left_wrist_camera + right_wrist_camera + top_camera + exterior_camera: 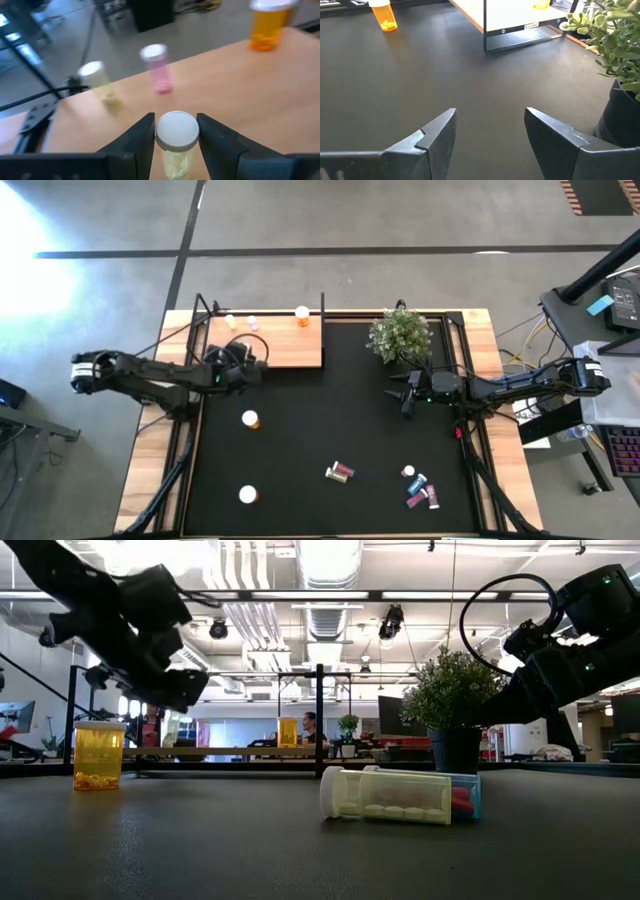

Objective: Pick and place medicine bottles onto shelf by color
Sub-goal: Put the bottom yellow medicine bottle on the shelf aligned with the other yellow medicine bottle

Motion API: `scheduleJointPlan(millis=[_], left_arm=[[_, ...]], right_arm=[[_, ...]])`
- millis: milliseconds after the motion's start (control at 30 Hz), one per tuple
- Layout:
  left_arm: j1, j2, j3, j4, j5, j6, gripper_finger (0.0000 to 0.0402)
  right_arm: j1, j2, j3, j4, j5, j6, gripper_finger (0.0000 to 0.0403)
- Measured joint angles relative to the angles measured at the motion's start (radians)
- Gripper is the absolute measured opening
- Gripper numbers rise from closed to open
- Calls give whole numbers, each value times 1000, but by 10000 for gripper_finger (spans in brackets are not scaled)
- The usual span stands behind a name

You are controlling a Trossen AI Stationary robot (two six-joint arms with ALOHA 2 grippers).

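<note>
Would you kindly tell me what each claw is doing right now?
Left claw: closed on a yellowish white-capped bottle, over the shelf.
Right claw: open and empty, above the black mat.

My left gripper holds a yellowish bottle with a white cap between its two dark fingers, above the shelf. On the shelf stand a pink bottle, a pale yellowish bottle and an orange bottle.
</note>
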Motion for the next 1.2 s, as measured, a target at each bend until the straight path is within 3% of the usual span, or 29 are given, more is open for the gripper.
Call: scheduleJointPlan(millis=[433,867,1200], left_arm=[[209,50,-27,61,-34,-52,128],[280,198,-25,192,-97,-49,128],[282,212,-25,212,-95,-50,128]], right_arm=[[0,0,0,0,0,0,224],[0,0,0,0,0,0,224],[0,0,0,0,0,0,224]])
